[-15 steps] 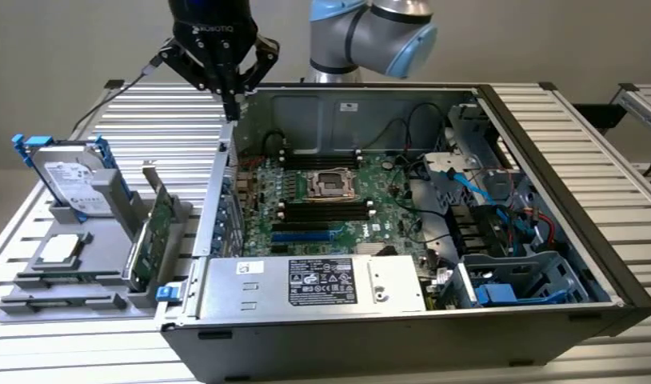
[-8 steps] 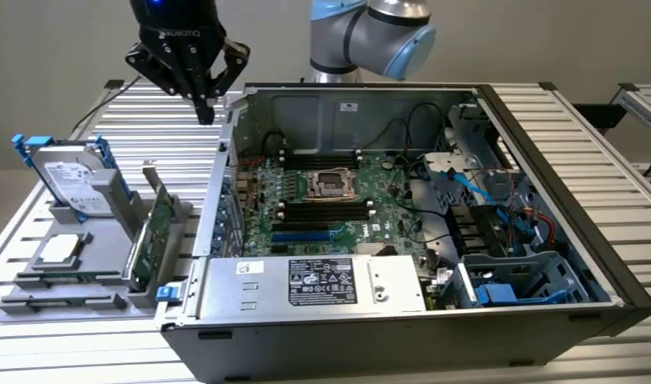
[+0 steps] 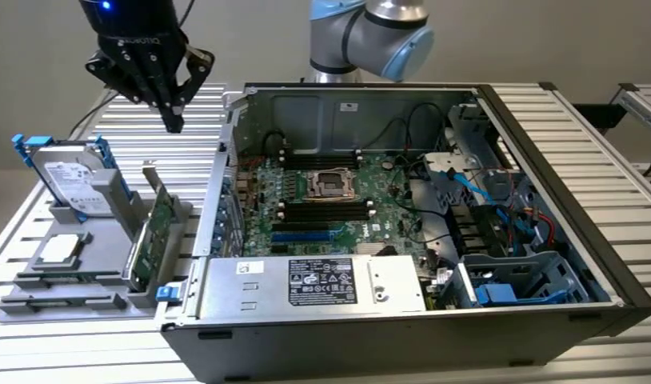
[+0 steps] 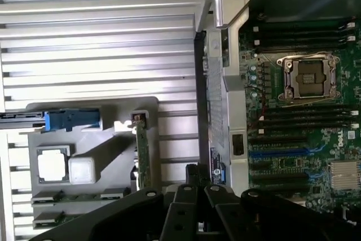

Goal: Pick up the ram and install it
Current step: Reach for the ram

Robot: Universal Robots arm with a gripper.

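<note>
Surface: slatted metal table [image 3: 581, 144] is carrying the whole setup, with a grey fixture tray [image 3: 101, 240] sitting at the exterior view's left and an open computer case [image 3: 411, 336] standing just beside it.
Ram: the ram [image 3: 69, 280] is lying flat in a long groove close to the tray's near edge. A second groove is running nearer still, and I cannot tell what it is holding.
Ram axis: its long axis is running across the exterior view, roughly parallel with the tray's near edge.
Neighbours: a processor [image 3: 61, 250] is lying just behind the ram. An expansion card [image 3: 155, 232] is standing on edge along the tray's case side, and a hard drive [image 3: 75, 180] is standing upright at the tray's far end.
Gripper: the gripper [image 3: 173, 122] is hanging high over the table beside the tray, near the case wall. Its fingers are pressing together and carrying nothing.
Key relation: the ram is lying well below the gripper, toward the near side and toward the exterior view's left, with the expansion card sitting between the two.
Slots: the black memory slots [image 3: 323, 212] on the motherboard [image 3: 304, 232] are running about parallel with the ram's axis, so by my reading little turning is being asked of the stick.
Arm: the single arm [image 3: 357, 40] is reaching in from behind the case.
Progress: judging by the layout, the ram is not yet picked up.
</note>
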